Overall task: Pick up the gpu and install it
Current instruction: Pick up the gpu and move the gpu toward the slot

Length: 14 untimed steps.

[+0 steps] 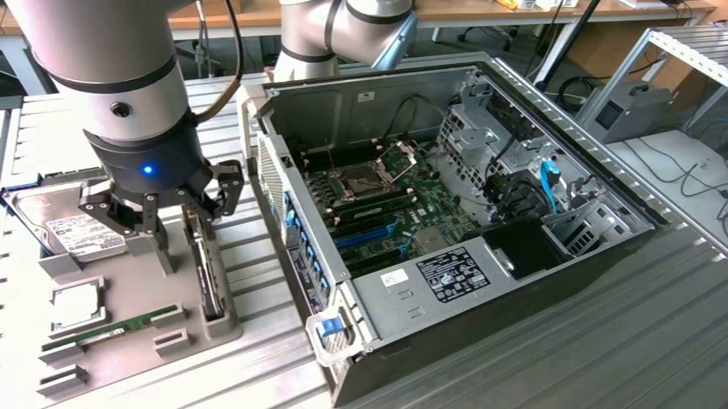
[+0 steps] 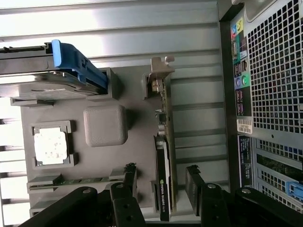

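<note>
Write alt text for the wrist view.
The open gripper straddles the gpu, which stands on edge in a grey tray. The tray also holds a hard drive, a CPU and a memory stick; the perforated back of a PC case stands beside it.

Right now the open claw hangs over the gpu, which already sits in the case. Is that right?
No. The gpu stands in the grey tray, not in the case; the wrist view shows it. The open claw does hang over it.
</note>
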### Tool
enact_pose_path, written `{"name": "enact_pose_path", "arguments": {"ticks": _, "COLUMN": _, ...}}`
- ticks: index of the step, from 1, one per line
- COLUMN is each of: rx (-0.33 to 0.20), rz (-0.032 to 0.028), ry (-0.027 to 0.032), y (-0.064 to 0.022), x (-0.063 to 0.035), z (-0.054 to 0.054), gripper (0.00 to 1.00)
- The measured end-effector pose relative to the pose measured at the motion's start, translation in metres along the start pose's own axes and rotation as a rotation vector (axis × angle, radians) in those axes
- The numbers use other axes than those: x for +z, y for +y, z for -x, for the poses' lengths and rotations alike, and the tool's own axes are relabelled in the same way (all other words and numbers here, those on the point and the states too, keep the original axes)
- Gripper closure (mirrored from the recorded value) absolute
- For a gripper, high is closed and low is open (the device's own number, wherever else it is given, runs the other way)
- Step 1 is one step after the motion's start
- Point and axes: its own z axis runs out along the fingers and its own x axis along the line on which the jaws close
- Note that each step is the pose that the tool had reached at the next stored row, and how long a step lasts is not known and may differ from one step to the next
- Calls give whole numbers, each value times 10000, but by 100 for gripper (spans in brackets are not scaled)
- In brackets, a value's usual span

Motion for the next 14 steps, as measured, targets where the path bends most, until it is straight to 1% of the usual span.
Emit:
{"name": "enact_pose_path", "arguments": {"ticks": 6, "rx": 1, "rz": 0, "ry": 0, "y": -1, "x": 8, "z": -1, "gripper": 46}}
{"name": "enact_pose_path", "arguments": {"ticks": 8, "rx": 0, "rz": 13, "ry": -1, "y": -22, "x": 8, "z": 2, "gripper": 46}}
{"name": "enact_pose_path", "arguments": {"ticks": 14, "rx": 1, "rz": 15, "ry": 2, "y": -66, "x": 5, "z": 4, "gripper": 46}}
